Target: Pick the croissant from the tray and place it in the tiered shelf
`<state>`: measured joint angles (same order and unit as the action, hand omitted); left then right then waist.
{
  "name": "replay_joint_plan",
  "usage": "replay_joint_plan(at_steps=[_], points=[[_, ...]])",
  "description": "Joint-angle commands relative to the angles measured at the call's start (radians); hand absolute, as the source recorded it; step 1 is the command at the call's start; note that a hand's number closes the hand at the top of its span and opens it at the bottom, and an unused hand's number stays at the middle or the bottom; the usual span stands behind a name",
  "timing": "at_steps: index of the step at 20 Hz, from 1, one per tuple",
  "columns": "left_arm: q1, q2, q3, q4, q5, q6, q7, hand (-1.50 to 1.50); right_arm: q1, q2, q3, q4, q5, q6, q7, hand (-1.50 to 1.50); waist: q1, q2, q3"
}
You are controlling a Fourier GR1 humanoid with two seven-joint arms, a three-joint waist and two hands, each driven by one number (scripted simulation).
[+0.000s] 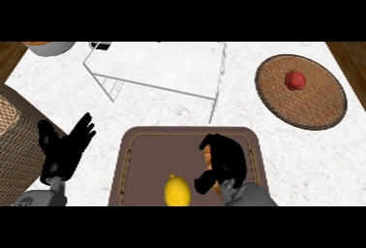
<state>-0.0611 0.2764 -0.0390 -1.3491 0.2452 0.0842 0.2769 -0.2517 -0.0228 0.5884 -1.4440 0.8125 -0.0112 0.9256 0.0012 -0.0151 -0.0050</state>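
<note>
Low on the tray [136, 145], the right robot hand [225, 162] curled around the croissant [205, 156], not yet carried to the tiered shelf [160, 65].

We see a white marbled table [164, 109]. Near its right edge lies a round woven mat [314, 109], and a small red object [295, 80] sits on the mat. A lemon [177, 191] lies close to the near edge. At the far left corner stands a bowl [49, 47], partly cut off. A wicker basket [16, 145] is at the left edge.
</note>
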Motion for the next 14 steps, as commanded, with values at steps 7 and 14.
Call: replay_joint_plan(at_steps=[7,14], points=[[0.009,-0.020,0.029,-0.010,-0.008,-0.018,0.016,0.00,0.034,0.022,0.137,-0.112,0.083,-0.057,-0.021,1.50,-0.001,0.013,0.005],[-0.046,-0.046,-0.032,0.009,-0.037,-0.036,0.010,0.00,-0.377,0.022,0.288,0.049,-0.149,-0.295,0.272,1.50,0.104,0.029,0.004]])
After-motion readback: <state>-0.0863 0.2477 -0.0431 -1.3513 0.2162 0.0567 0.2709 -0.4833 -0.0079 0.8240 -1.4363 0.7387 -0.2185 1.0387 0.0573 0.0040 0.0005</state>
